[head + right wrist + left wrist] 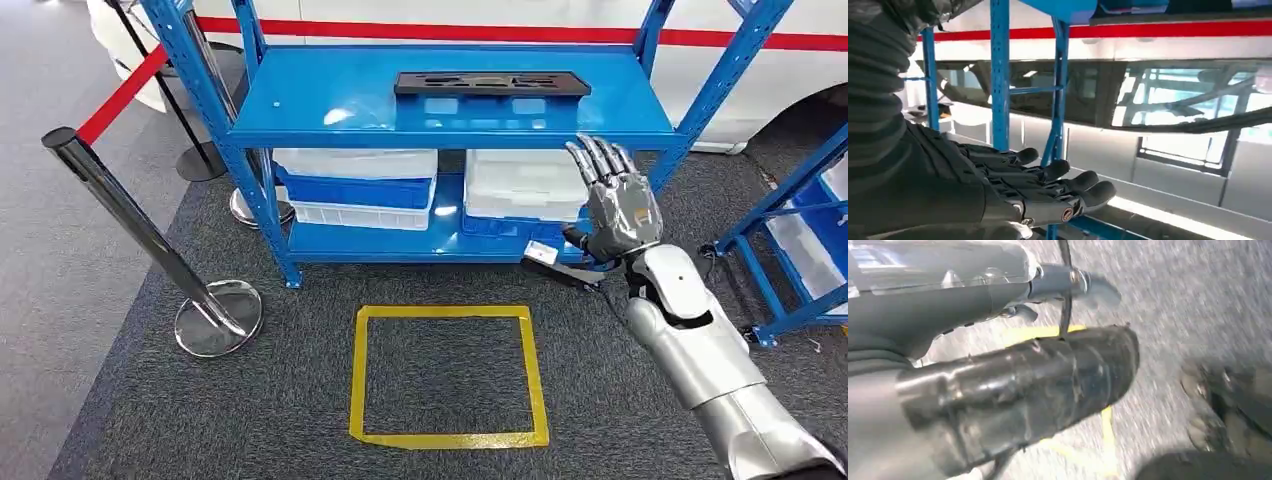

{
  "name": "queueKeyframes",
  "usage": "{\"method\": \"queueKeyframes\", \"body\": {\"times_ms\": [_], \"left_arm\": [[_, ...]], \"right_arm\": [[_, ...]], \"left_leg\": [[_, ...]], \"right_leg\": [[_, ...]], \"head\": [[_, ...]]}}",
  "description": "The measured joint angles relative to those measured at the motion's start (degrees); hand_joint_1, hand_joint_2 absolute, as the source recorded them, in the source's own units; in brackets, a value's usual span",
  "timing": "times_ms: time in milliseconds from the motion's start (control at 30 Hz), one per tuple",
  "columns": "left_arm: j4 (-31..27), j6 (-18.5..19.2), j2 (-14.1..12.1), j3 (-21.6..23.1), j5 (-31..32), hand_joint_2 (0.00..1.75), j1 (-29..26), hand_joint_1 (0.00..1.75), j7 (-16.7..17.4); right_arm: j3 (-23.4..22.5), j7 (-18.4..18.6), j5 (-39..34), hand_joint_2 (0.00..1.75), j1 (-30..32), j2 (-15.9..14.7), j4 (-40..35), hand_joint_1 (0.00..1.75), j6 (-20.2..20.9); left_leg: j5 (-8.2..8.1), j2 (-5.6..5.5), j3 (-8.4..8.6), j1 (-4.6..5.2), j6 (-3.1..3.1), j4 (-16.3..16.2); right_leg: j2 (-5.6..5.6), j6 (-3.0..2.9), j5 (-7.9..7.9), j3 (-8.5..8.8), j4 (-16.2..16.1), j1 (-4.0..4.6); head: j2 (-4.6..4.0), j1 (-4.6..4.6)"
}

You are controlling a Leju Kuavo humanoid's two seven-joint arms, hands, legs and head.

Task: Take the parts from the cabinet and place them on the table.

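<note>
A flat black part (490, 83) lies on the top shelf of the blue cabinet (320, 110), toward its back right. My right hand (618, 200) is raised in front of the cabinet's right side, below the top shelf's edge, fingers straight and apart, holding nothing. In the right wrist view the same hand (1038, 190) is stretched flat beside a blue upright (999, 75). My left hand (1068, 285) appears blurred in the left wrist view, over grey carpet and yellow tape; how its fingers lie is unclear.
White and blue bins (355, 185) (525, 190) fill the lower shelf. A yellow tape square (448, 375) marks the carpet before the cabinet. A chrome stanchion (150, 235) with a red belt stands left. Another blue rack (800, 230) is at right.
</note>
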State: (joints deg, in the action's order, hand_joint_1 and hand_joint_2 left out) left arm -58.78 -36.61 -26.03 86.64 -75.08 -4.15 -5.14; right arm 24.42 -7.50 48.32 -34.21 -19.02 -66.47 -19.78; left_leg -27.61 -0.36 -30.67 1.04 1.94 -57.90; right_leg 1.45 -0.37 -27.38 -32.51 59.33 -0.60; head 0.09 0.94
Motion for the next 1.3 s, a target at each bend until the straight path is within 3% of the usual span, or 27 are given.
{"method": "queueKeyframes", "body": {"times_ms": [167,267,433,867,1067,1233,1300], "left_arm": [[0.22,3.12,0.02,1.64,0.0,0.0,1.53,0.0,2.58],[0.59,3.02,0.66,2.01,0.0,0.0,1.93,0.0,3.34],[1.25,2.71,0.7,2.42,0.0,0.0,2.47,0.0,3.89],[7.17,7.82,1.29,2.42,0.0,0.0,3.01,0.0,5.16],[14.61,13.19,3.89,2.42,0.0,0.0,3.55,0.0,6.51],[26.68,22.83,8.86,2.4,0.0,0.0,4.06,0.0,7.3],[31.49,25.05,10.68,2.4,0.0,0.0,4.28,0.0,7.34]], "right_arm": [[1.11,0.17,0.27,1.75,2.55,-1.77,-1.44,0.0,0.22],[1.22,0.22,-0.24,1.75,3.89,-2.4,-1.9,0.0,0.31],[1.27,0.28,-0.74,1.75,5.33,-3.06,-2.44,0.0,0.68],[1.24,0.28,-1.16,1.75,7.59,-3.82,-4.63,0.0,1.36],[1.07,0.28,-1.16,1.75,9.27,-4.09,-6.33,0.0,1.46],[0.74,0.28,-1.16,1.75,10.26,-4.11,-7.3,0.0,2.01],[0.7,0.28,-1.14,1.75,10.38,-4.11,-7.47,0.0,2.34]], "left_leg": [[0.02,-0.14,-0.11,0.01,0.0,-0.01],[0.01,-0.06,-0.11,0.01,0.01,-0.07],[0.01,-0.04,-0.13,0.01,0.01,-0.1],[0.02,-0.03,-0.14,0.0,0.0,-0.1],[0.02,-0.03,-0.14,0.0,0.01,-0.1],[0.01,-0.03,-0.15,0.01,0.01,-0.12],[0.01,-0.02,-0.14,0.01,0.01,-0.12]], "right_leg": [[-0.2,0.01,0.0,0.01,0.0,0.01],[-0.09,0.06,0.04,-0.04,0.0,0.0],[-0.12,0.06,0.05,-0.06,-0.01,0.0],[-0.11,0.06,0.05,-0.08,0.0,0.01],[-0.11,0.06,0.05,-0.07,0.0,0.01],[-0.11,0.07,0.05,-0.07,-0.01,-0.01],[-0.11,0.07,0.05,-0.07,-0.01,0.0]], "head": [[0.0,0.02],[0.0,0.0],[0.0,0.0],[0.0,0.0],[0.0,0.0],[0.0,0.0],[0.0,0.0]]}}
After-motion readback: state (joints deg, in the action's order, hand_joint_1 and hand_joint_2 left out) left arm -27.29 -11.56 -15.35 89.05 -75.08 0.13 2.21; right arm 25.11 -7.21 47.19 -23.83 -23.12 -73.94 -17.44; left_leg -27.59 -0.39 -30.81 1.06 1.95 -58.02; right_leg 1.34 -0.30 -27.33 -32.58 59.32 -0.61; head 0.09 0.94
